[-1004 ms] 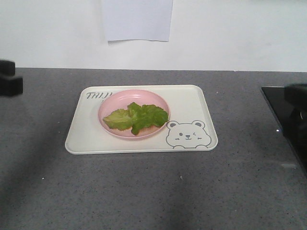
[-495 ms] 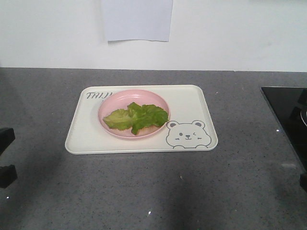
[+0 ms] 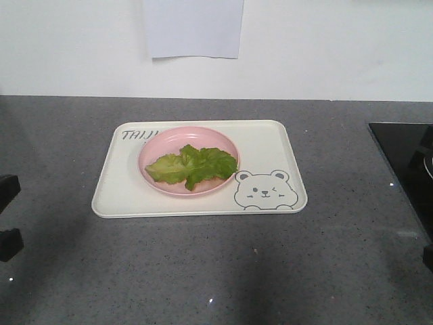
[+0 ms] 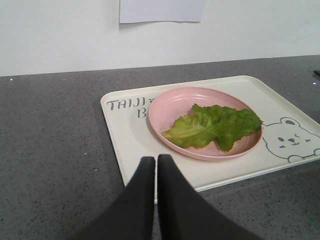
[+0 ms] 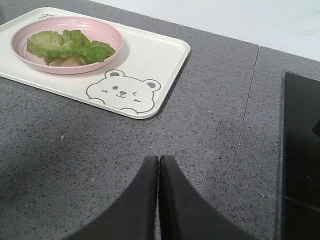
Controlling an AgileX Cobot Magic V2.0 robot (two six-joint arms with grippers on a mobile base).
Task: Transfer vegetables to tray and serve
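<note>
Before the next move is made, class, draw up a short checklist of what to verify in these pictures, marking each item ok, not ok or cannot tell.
1. Lettuce lies inside the pink plate: ok.
2. Pink plate sits on the tray, within its rim: ok.
3. Tray lies flat on the grey counter: ok.
4. Left gripper is empty, fingers together, close to the tray's near edge: ok.
5. Right gripper is empty, fingers together, over bare counter away from the tray: ok.
6. Black panel at the right keeps clear of the tray: ok.
</note>
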